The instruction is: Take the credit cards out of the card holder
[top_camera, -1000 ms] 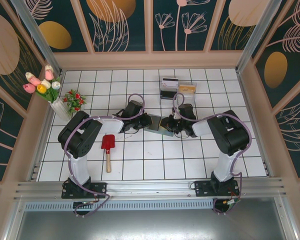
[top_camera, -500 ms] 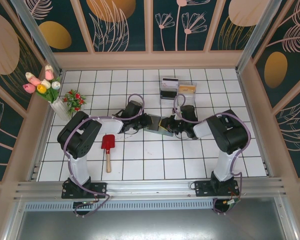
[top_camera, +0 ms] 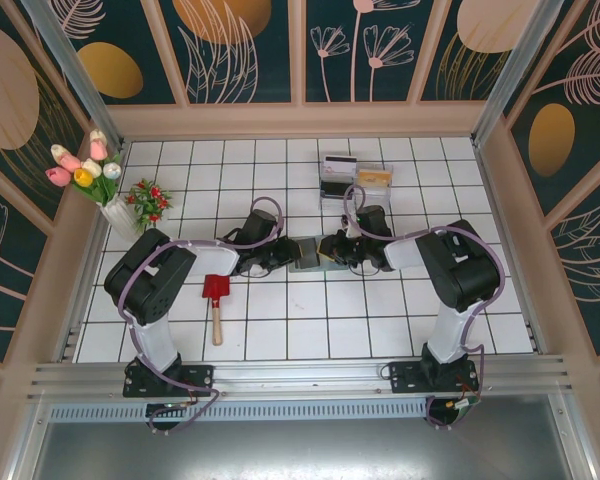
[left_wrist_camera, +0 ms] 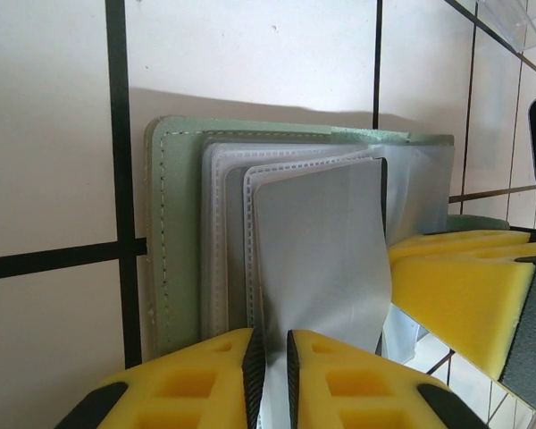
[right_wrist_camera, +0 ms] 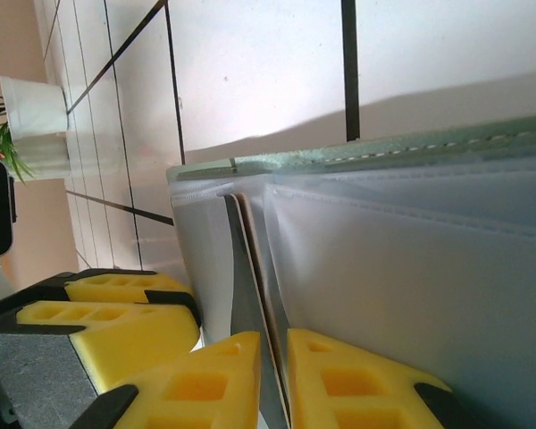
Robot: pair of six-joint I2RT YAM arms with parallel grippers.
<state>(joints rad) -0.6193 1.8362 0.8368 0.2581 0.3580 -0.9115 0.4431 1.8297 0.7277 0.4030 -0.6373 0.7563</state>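
Card holder (top_camera: 308, 252): small grey-green fold-over wallet, lying open on the white tiled bench (top_camera: 280, 330), between both arms.
Left fingers (left_wrist_camera: 232, 357): slightly open at its grey inner leaf.
Right fingers (right_wrist_camera: 326, 366): pinching a thin pocket edge from the opposite side.

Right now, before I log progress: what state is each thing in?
card holder: open, pocket leaves fanned
left gripper: part open at a grey pocket leaf
right gripper: shut on another thin leaf
credit cards: outside the holder, at the clear boxes
red shovel: lying flat
vase: upright
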